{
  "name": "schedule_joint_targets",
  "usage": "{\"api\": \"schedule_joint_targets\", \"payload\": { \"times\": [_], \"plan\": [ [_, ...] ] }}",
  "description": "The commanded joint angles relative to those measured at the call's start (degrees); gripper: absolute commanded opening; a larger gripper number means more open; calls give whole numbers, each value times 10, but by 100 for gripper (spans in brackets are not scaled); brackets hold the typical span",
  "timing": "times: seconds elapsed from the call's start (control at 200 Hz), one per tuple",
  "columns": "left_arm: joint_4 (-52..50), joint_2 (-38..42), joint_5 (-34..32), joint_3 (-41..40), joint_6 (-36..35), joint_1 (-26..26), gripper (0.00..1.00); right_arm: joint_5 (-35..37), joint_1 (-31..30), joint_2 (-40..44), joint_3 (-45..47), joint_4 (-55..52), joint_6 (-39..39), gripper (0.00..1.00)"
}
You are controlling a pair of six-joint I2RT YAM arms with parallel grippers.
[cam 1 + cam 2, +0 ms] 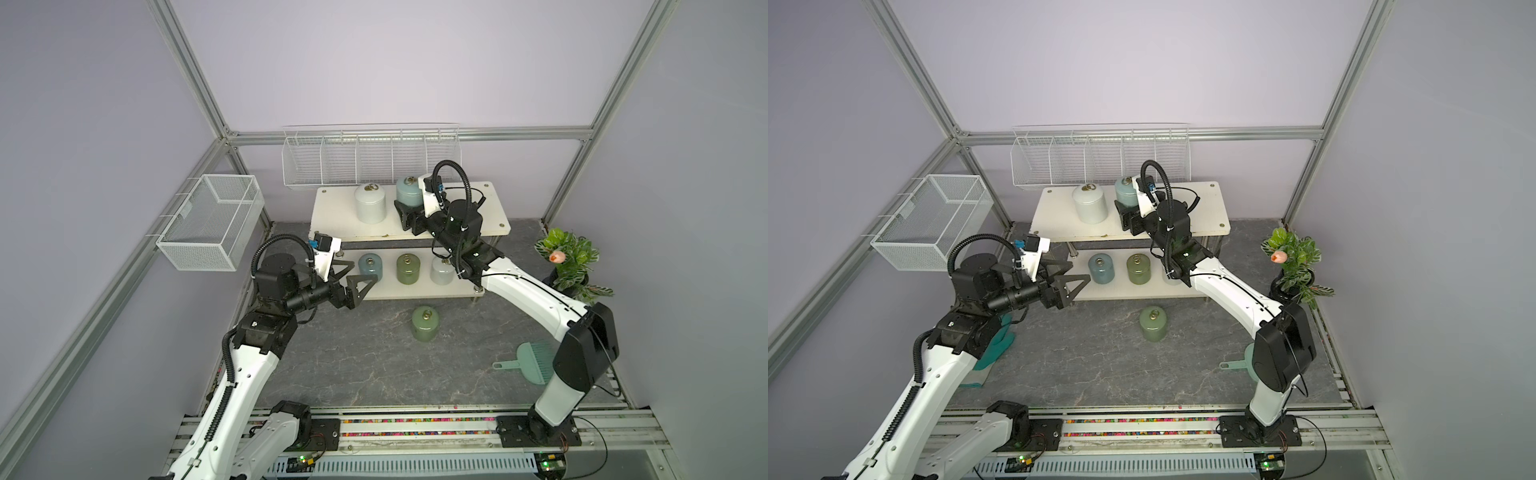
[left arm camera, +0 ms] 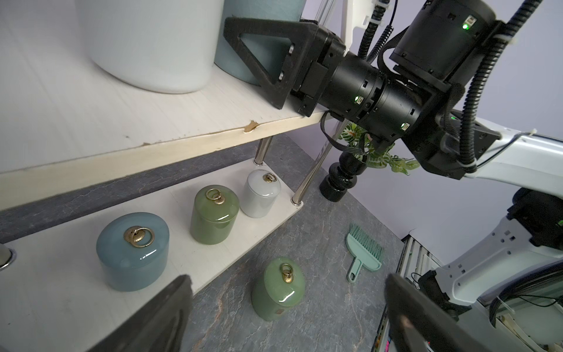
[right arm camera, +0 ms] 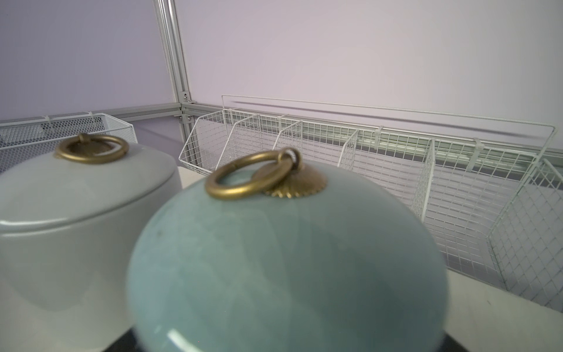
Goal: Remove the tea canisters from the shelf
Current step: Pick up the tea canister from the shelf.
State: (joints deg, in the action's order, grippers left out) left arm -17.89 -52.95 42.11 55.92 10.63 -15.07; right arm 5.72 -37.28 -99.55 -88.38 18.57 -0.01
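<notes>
Shelf (image 1: 496, 216) stood at the back of the table (image 1: 353, 365) with five tea canisters on it. Top board held a white canister (image 1: 370, 203) and, just beside it, a pale blue canister (image 1: 408, 190). Lower board (image 1: 386, 291) held a row of a blue canister (image 1: 370, 269), a green canister (image 1: 408, 269) and a small white canister (image 1: 441, 272), all upright. A sixth, light green canister (image 1: 425, 324) stood upright on the table in front of the shelf.

Right hand (image 1: 409, 208) was on the top board with its fingers either side of the pale blue canister's base. Could not tell whether they were actually clamped on it; the right wrist view was filled by the blurred lid and brass ring.

Left hand (image 1: 1079, 271) hung at the left end of the lower board, fingers wide apart, holding nothing, near the blue canister but not touching it.

Teal brush (image 1: 528, 361) lay on the table by the right arm. Plant in a black vase (image 1: 569, 257) stood right of the shelf. Wire baskets (image 1: 365, 162) hung on the back rail.
</notes>
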Motion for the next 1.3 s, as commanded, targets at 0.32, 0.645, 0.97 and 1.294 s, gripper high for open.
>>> {"api": "schedule_joint_targets", "payload": {
  "times": [0.32,0.645,0.97,1.294],
  "plan": [
    [4,4,5,0,-6,0,99,-38,-5,-2,20,-6,-27,76],
    [13,-2,7,-3,-4,0,99,-41,-6,29,54,6,-33,76],
    [13,-3,8,-4,-4,0,99,-45,-6,63,73,8,-35,76],
    [17,-4,9,-4,-1,0,99,-43,-7,102,106,23,-37,76]
  ]
}}
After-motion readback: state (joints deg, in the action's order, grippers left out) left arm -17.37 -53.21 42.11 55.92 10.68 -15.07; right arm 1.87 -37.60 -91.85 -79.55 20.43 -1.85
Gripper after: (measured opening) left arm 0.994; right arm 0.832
